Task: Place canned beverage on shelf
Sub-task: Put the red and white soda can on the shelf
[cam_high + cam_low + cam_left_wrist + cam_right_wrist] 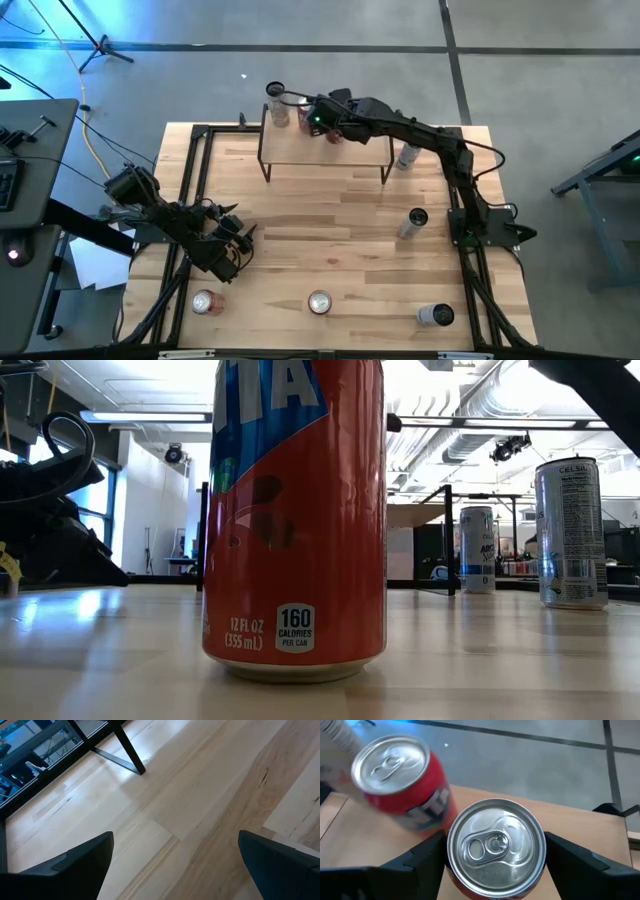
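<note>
A red canned beverage [495, 847] with a silver top stands between the fingers of my right gripper [495, 855], which is shut on it over the shelf [325, 152] at the table's far side. In the high view this can [335, 133] shows under my right gripper [328, 124]. A second red can [402, 780] and a pale can [277, 103] stand on the shelf's left part. My left gripper [175, 865] hangs open above bare table wood near the table's left side [235, 238]. My right gripper pinches the red can by its side wall just below the top rim [451, 862], one finger [427, 857] on each of two opposite sides. The fingers slant down from above. The can stands upright; its base is hidden, so whether it rests on the shelf I cannot tell.
Loose cans stand or lie on the table: a silver one [412, 222], a white one [407, 156] beside the shelf's right leg, and three along the near edge [205, 302], [319, 301], [435, 316]. A large red can [295, 510] fills the low view.
</note>
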`<control>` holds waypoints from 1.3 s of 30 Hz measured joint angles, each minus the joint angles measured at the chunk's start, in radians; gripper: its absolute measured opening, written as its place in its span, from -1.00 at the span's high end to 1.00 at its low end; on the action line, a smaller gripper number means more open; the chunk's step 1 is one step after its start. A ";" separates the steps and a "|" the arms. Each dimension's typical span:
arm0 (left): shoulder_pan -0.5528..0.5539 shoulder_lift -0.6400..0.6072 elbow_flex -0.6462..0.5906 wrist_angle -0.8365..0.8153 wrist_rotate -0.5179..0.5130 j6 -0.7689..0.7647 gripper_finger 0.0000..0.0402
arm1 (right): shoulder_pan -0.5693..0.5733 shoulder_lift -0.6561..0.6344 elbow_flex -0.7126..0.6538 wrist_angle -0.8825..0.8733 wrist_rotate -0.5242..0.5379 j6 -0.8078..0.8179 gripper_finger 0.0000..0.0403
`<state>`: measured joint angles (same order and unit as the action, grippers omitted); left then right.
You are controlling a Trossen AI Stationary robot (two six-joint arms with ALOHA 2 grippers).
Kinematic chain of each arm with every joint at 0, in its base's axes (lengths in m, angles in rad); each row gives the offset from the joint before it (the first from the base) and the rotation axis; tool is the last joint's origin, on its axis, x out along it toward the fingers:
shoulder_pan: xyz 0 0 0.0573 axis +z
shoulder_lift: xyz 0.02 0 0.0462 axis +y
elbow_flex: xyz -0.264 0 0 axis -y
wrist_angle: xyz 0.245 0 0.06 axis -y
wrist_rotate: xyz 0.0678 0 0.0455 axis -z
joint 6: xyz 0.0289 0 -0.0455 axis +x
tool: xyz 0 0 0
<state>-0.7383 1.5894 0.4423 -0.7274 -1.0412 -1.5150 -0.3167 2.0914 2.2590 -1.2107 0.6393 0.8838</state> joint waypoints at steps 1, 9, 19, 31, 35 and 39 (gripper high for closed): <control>0.000 0.000 0.000 0.000 0.000 0.000 -0.99 | -0.007 0.000 0.000 0.004 0.000 0.000 -0.40; 0.000 0.000 0.000 0.000 0.000 0.000 -0.99 | -0.073 0.000 0.000 0.037 -0.036 0.000 -0.40; 0.000 0.000 0.000 0.000 0.000 0.000 -0.99 | -0.089 0.000 0.000 0.084 -0.066 0.033 -0.40; 0.000 0.000 0.000 0.000 -0.001 0.000 -0.99 | -0.086 0.000 0.000 0.085 -0.045 -0.006 -0.41; 0.000 0.000 0.000 0.000 -0.001 0.000 -0.99 | -0.086 0.000 0.000 0.100 -0.036 -0.045 -0.48; 0.000 0.000 0.000 0.000 0.000 0.000 -0.99 | -0.086 0.000 0.000 0.100 -0.023 -0.047 -0.61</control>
<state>-0.7383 1.5894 0.4423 -0.7276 -1.0417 -1.5150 -0.4023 2.0911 2.2589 -1.1107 0.6167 0.8371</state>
